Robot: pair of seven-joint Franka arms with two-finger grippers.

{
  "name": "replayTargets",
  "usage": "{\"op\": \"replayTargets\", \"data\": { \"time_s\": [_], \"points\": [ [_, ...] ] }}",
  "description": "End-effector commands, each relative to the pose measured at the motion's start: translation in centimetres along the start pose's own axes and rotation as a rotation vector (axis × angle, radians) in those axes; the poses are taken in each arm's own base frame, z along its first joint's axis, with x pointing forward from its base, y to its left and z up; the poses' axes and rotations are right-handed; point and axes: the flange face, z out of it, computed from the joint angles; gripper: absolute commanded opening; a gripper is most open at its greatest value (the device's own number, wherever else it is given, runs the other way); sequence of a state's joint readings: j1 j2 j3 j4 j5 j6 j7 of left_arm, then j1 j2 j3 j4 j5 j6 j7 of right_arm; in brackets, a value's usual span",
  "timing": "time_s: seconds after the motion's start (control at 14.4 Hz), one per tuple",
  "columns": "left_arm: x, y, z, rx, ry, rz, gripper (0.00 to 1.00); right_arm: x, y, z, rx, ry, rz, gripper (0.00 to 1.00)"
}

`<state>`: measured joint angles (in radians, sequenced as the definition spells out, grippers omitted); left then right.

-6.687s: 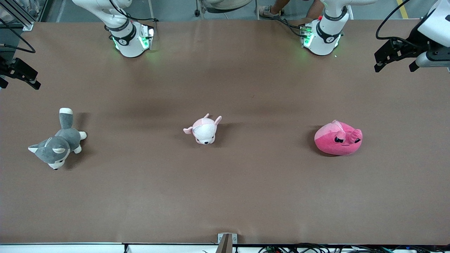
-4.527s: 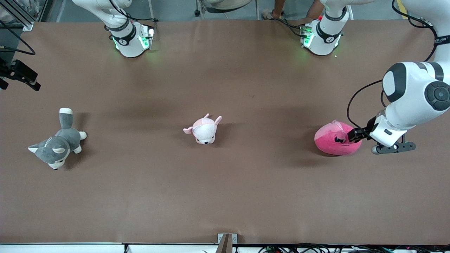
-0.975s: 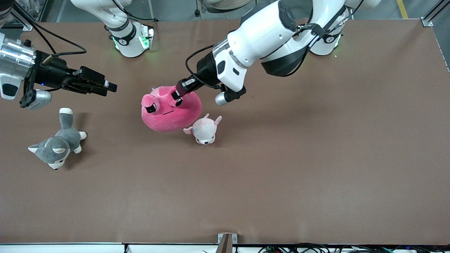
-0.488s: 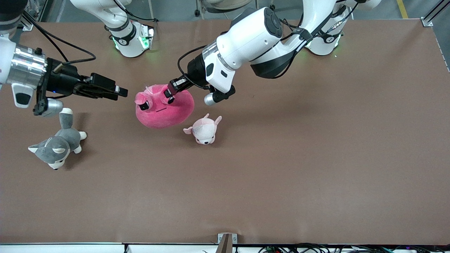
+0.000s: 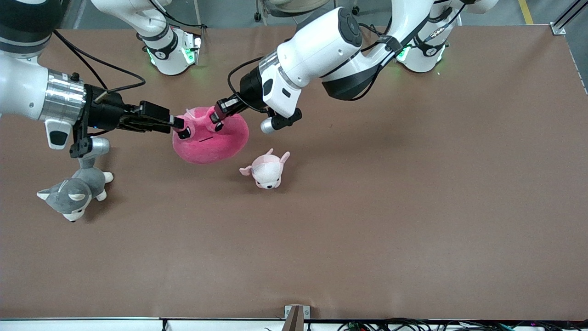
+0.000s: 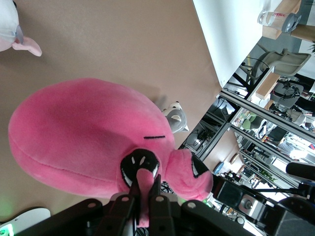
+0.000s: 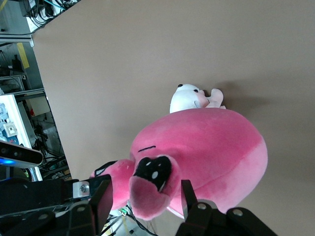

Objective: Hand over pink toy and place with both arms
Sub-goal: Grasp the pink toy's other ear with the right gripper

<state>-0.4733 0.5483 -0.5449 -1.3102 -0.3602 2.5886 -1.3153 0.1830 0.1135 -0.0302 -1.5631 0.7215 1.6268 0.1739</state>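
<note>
The pink toy [image 5: 209, 142] hangs in the air over the table's middle, just above the spot beside the small pale plush. My left gripper [image 5: 216, 120] is shut on one of its eye flaps; the left wrist view shows the flap pinched between the fingers of the left gripper [image 6: 146, 192], with the toy [image 6: 83, 132] hanging from it. My right gripper [image 5: 180, 129] is open at the toy's other eye flap. In the right wrist view the right gripper [image 7: 145, 199] has its fingers spread on both sides of that flap of the toy [image 7: 206, 147], not clamped.
A small pale pink-and-white plush [image 5: 266, 171] lies on the table just nearer the front camera than the toy. A grey-and-white plush [image 5: 73, 193] lies toward the right arm's end, under the right arm's wrist.
My left arm carried the pink toy across the table toward the right arm's end. My right gripper moved in, and its open fingers now stand around the toy's other eye flap.
</note>
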Motion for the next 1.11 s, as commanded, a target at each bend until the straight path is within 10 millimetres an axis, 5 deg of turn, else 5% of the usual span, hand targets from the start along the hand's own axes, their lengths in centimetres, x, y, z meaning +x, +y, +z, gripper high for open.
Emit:
{"op": "replayTargets", "data": {
  "time_s": [0.0,0.56,0.77,0.91,1.04],
  "points": [
    [-0.3,0.7,0.0,-0.027,-0.013,-0.019,0.0,-0.1,-0.8,0.3,0.001,0.001,0.0,0.64],
    [-0.2,0.7,0.0,-0.027,-0.012,-0.019,0.0,0.1,-0.3,1.2,-0.054,-0.005,-0.013,0.53],
    [-0.3,0.8,-0.1,-0.029,-0.012,-0.018,0.0,0.1,-0.3,1.4,-0.056,-0.013,-0.014,0.35],
    [-0.3,0.8,-0.1,-0.029,-0.012,-0.018,0.0,0.1,0.0,1.4,-0.082,-0.011,-0.015,0.08],
    [-0.4,0.8,-0.1,-0.028,-0.013,-0.02,0.01,0.0,-0.1,1.5,-0.099,-0.011,-0.019,0.02]
  ]
}}
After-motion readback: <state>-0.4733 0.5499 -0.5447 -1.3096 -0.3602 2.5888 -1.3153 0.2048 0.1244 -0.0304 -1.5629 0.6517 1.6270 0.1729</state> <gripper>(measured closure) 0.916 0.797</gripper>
